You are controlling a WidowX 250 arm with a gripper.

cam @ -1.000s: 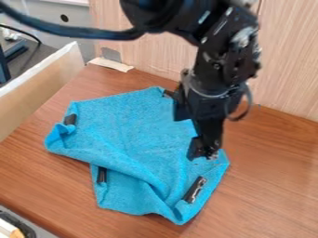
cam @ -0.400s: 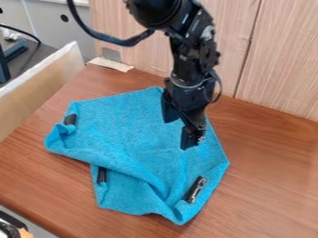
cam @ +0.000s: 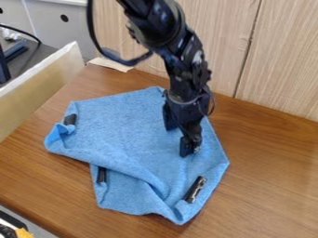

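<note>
Found a blue cloth [cam: 124,135] lying on the brown tabletop [cam: 267,186], left of centre in the camera view, spread unevenly and folded over along its lower left side. Saw little difference between its length and width, but made out a slightly longer axis slanting from upper left to lower right. Noted one blunt corner pointing toward the bottom, a little right of centre, and another aiming right.

Saw the black gripper [cam: 177,142] hanging down over the upper right part of the cloth, with jaws spread wide and nothing evident between them. Could not tell whether touching the fabric or just above it.

Counted three dark pieces along the cloth's borders: a short upper left piece [cam: 70,119], a nearly upright lower left piece [cam: 101,175], and a lower right piece [cam: 195,189] with shiny patches, slanting up toward the right. Saw pale wood panels [cam: 279,60] standing behind, a pale strip [cam: 110,64] near the table's back left corner, and a light board [cam: 40,88] running along the left side.
</note>
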